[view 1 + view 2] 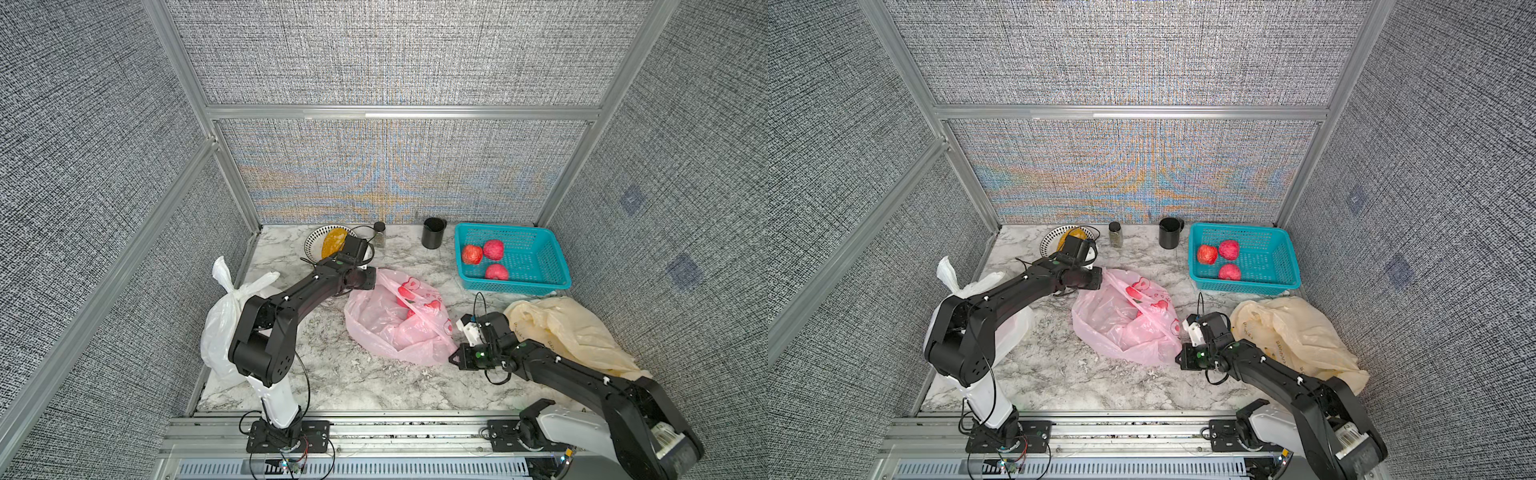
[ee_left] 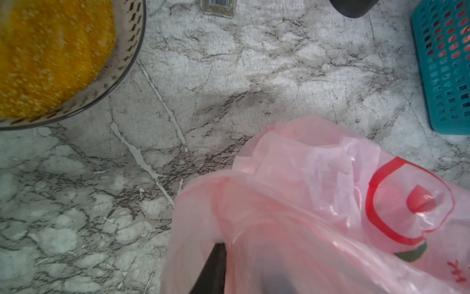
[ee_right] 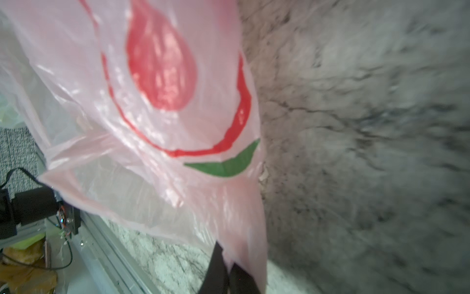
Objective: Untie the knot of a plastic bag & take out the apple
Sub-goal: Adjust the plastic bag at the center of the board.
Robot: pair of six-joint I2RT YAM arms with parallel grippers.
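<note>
- The thin translucent pink plastic bag (image 1: 390, 332) lies slumped in the middle of the grey-veined marble table (image 1: 332, 386), between your two arms; it is light, limp film that will crumple, stretch and slide over itself
- Your left fingers (image 2: 213, 269) look closed on a pleated fold at the bag's far edge, near the patterned bowl (image 2: 134, 51); film drapes over them, so don't count on that grip
- Your right fingers (image 3: 216, 272) are shut on a pinch of film at the near corner, just past the printed red apple outline and green leaf
- A rounded red shape shows through the film, probably the apple (image 1: 410, 314) — firm, smooth and far heavier than the bag, so expect it to roll to the lowest point when you lift
- I can't make out a knot in any view
- Take hold at bunched folds or handle strips, where the layers are thickest; a single layer will likely slip or tear
- Pull gently and apart — the glossy film gives your fingers little friction
</note>
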